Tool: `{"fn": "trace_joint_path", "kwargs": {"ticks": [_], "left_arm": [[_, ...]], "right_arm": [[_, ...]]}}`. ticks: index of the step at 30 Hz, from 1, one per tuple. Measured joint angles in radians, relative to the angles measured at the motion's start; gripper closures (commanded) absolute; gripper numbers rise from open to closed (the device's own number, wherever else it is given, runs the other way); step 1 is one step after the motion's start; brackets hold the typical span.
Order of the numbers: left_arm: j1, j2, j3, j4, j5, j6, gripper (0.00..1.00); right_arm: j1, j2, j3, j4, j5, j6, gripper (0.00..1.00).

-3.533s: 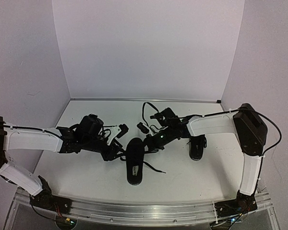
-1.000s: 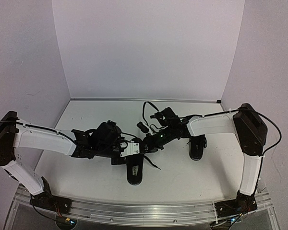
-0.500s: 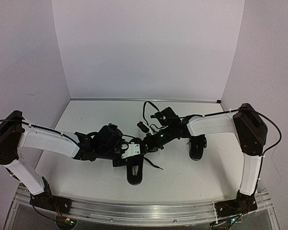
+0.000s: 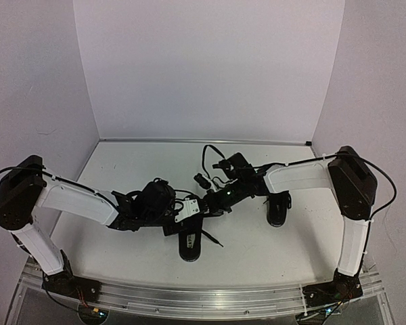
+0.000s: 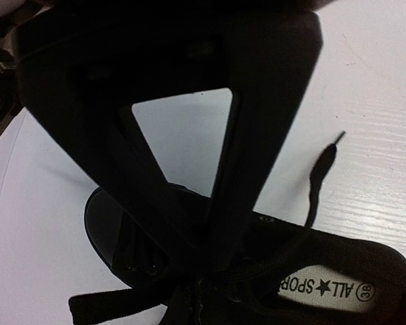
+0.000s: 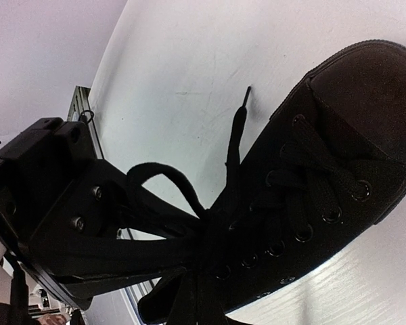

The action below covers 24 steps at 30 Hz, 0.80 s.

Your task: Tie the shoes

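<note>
One black shoe (image 4: 189, 240) lies at the table's middle, toe toward the back wall, its pale label (image 5: 328, 289) showing inside. A second shoe (image 4: 279, 206) lies to the right. My left gripper (image 4: 188, 215) is shut, its fingertips (image 5: 213, 261) pressed onto the lacing at the shoe's middle; I cannot tell whether a lace is pinched. My right gripper (image 4: 213, 201) is shut at the same knot of laces (image 6: 210, 247), where a lace loop (image 6: 161, 181) rises. A loose lace end (image 5: 323, 169) trails on the table.
White walls close the table at the back and on both sides. A metal rail (image 4: 203, 298) runs along the near edge. The right arm's cable (image 4: 206, 154) arcs above the shoe. Both grippers crowd the same spot over the shoe.
My left arm has swung right and a little nearer, bringing its gripper from beside the shoe onto the lacing. The right arm has stayed still.
</note>
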Motion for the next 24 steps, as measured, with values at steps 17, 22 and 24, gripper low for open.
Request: {"fn": "trace_joint_path", "kwargs": {"ticks": [17, 22, 24], "left_arm": [[0.0, 0.002, -0.088, 0.18, 0.042, -0.098, 1.0], [0.0, 0.011, -0.093, 0.207, 0.044, -0.11, 1.0], [0.0, 0.012, -0.093, 0.21, 0.044, -0.112, 1.0]], "right_arm": [[-0.003, 0.006, -0.005, 0.061, -0.055, 0.047, 0.81], [-0.034, 0.005, -0.046, 0.076, -0.077, 0.052, 0.69], [-0.064, -0.002, -0.067, 0.076, -0.075, 0.057, 0.68]]}}
